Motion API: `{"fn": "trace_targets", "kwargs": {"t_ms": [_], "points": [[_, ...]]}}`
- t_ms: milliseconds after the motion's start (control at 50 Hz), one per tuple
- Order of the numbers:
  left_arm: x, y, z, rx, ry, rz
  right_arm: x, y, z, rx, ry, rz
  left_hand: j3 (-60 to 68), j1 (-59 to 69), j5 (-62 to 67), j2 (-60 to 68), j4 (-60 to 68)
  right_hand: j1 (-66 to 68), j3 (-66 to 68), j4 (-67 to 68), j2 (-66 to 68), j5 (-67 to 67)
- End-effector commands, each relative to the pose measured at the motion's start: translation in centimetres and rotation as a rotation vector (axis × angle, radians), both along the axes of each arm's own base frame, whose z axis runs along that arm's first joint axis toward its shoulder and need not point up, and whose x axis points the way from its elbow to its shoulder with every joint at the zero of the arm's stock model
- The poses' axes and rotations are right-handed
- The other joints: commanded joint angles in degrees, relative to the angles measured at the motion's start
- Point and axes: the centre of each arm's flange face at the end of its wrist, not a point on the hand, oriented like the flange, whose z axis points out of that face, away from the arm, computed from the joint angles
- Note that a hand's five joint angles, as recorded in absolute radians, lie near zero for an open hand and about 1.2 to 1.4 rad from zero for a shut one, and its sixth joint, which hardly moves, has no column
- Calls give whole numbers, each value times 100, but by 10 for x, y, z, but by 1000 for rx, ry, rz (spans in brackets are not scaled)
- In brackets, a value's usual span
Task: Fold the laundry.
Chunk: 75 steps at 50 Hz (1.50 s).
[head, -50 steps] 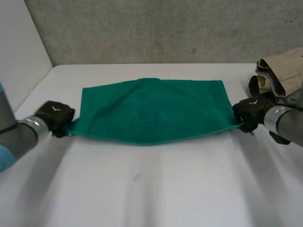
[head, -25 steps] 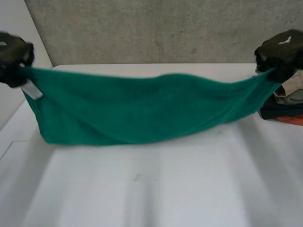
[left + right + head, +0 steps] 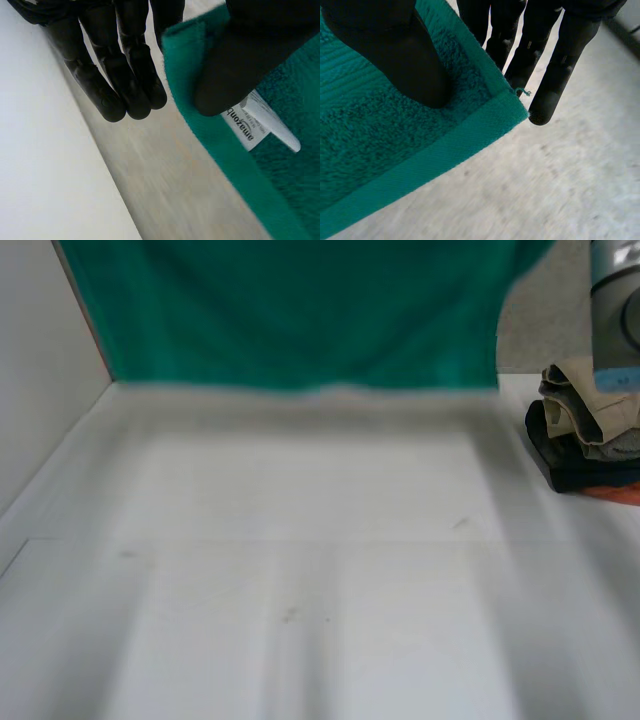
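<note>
One green towel (image 3: 300, 310) hangs above the white table (image 3: 320, 590), held between two hands. The left hand (image 3: 240, 65) pinches one corner, thumb beside its single white label (image 3: 255, 127). The right hand (image 3: 395, 55) pinches the other corner. One clothes pile (image 3: 590, 430) sits under the right arm.

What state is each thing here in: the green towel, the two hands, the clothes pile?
green towel: held up, hanging spread out above the table.
left hand: thumb and fingers pinching a towel corner, near the label.
right hand: pinching another towel corner.
clothes pile: stacked on the table beside the right arm.
</note>
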Motion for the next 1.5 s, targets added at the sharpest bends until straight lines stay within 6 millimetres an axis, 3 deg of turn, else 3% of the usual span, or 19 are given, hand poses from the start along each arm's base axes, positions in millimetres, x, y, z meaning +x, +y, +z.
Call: {"fn": "trace_targets", "kwargs": {"t_ms": [20, 140, 220, 280, 300, 360, 380, 460, 540, 640, 760, 820, 900, 940, 1000, 1100, 1260, 1340, 1500], "points": [[2, -4, -13, 30, 11, -73, -4, 1, 1, 40, -58, 61, 1191, 1404, 1383, 1150, 1158, 1435, 1177, 1131, 1232, 1260], [11, -18, -70, 206, -26, -72, -3, -2, -30, 180, -23, 105, 1191, 1404, 1383, 1150, 1158, 1435, 1177, 1131, 1232, 1260], [18, -25, -127, 364, -52, -62, -5, -5, -73, 325, 31, 128, 1191, 1404, 1383, 1150, 1158, 1435, 1177, 1131, 1232, 1260], [19, -25, -159, 447, -77, -61, -6, -4, -101, 414, 67, 142, 1191, 1404, 1383, 1150, 1158, 1435, 1177, 1131, 1232, 1260], [18, -23, -179, 498, -102, -63, -7, -1, -122, 477, 93, 151, 1191, 1404, 1383, 1150, 1158, 1435, 1177, 1131, 1232, 1260], [17, -18, -206, 572, -155, -64, -10, 5, -152, 578, 133, 159, 1191, 1404, 1383, 1150, 1158, 1435, 1177, 1131, 1232, 1260], [17, -13, -221, 616, -196, -56, -10, 11, -172, 649, 169, 161, 1191, 1404, 1383, 1150, 1158, 1435, 1177, 1131, 1232, 1260], [18, 6, -249, 719, -315, -34, -17, 33, -211, 828, 274, 140, 1191, 1404, 1383, 1150, 1158, 1435, 1177, 1131, 1232, 1260], [21, 33, -260, 814, -433, -18, -31, 57, -232, 994, 389, 101, 1191, 1404, 1383, 1150, 1158, 1435, 1177, 1131, 1232, 1260], [32, 74, -267, 975, -556, -12, -51, 90, -227, 1174, 516, 77, 1191, 1404, 1383, 1150, 1158, 1435, 1177, 1131, 1232, 1260], [47, 139, -267, 1222, -711, -48, -83, 141, -188, 1350, 711, 69, 1191, 1404, 1383, 1150, 1158, 1435, 1177, 1131, 1232, 1260], [49, 171, -267, 1335, -784, -102, -93, 163, -179, 1409, 830, 102, 1191, 1404, 1383, 1150, 1158, 1435, 1177, 1131, 1232, 1260], [47, 189, -265, 1402, -842, -160, -90, 173, -182, 1411, 945, 146, 1191, 1404, 1383, 1150, 1158, 1435, 1177, 1131, 1232, 1260], [46, 186, -264, 1383, -855, -165, -87, 170, -185, 1395, 949, 148, 1191, 1404, 1383, 1150, 1158, 1435, 1177, 1131, 1232, 1260], [42, 166, -259, 1298, -844, -139, -75, 146, -192, 1310, 863, 105, 1191, 1404, 1383, 1150, 1158, 1435, 1177, 1131, 1232, 1260], [34, 111, -254, 1192, -691, -57, -60, 105, -198, 1155, 699, 48, 1191, 1404, 1383, 1150, 1158, 1435, 1177, 1131, 1232, 1260], [15, 54, -258, 1113, -579, -18, -37, 60, -212, 986, 594, -2, 1191, 1404, 1383, 1150, 1158, 1435, 1177, 1131, 1232, 1260], [8, 31, -265, 1091, -560, 21, -23, 37, -224, 895, 584, -24, 1191, 1404, 1383, 1150, 1158, 1435, 1177, 1131, 1232, 1260], [-19, 4, -282, 1029, -571, 38, 0, 2, -254, 790, 577, -67, 1191, 1404, 1383, 1150, 1158, 1435, 1177, 1131, 1232, 1260]]}}
